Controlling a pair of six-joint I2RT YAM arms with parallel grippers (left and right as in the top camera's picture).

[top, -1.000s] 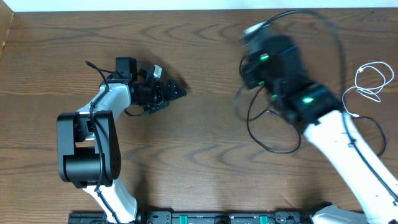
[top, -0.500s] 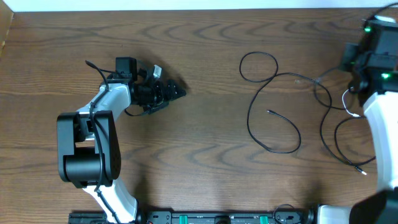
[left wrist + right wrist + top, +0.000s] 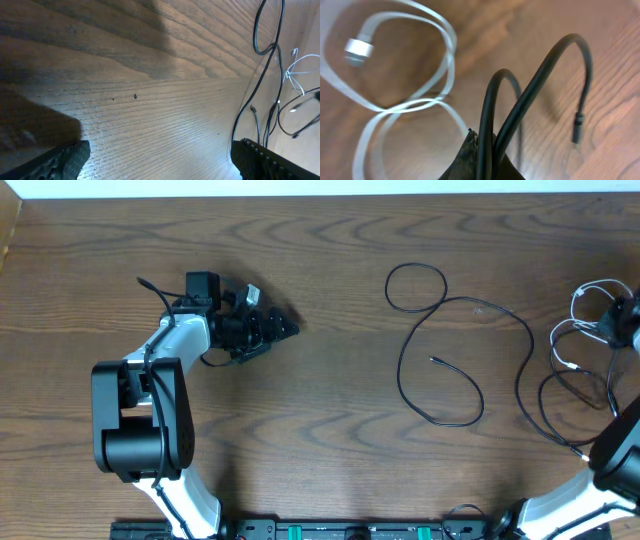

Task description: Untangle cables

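The black cord (image 3: 470,302) lies spread over the right half of the table, with a small loop (image 3: 415,285) at the back and a free plug end (image 3: 433,360). A second black cord hangs from my right gripper (image 3: 626,322) at the table's right edge. In the right wrist view that gripper (image 3: 490,147) is shut on two strands of the second black cord (image 3: 540,75), which hang over the coiled white cord (image 3: 420,100) and its plug (image 3: 359,50). The white cord (image 3: 590,302) sits at the far right. My left gripper (image 3: 275,328) rests low on the left, open (image 3: 160,162) and holding nothing.
The left wrist view looks across bare wood toward the black cord (image 3: 267,30) and the white cord (image 3: 300,65). A dark rail (image 3: 350,530) runs along the front edge. The left arm base (image 3: 140,420) stands at the front left.
My right arm has swung from the middle of the table out to the right edge, gripper shut, and the black cord now lies uncovered and spread out. The left arm has not moved.
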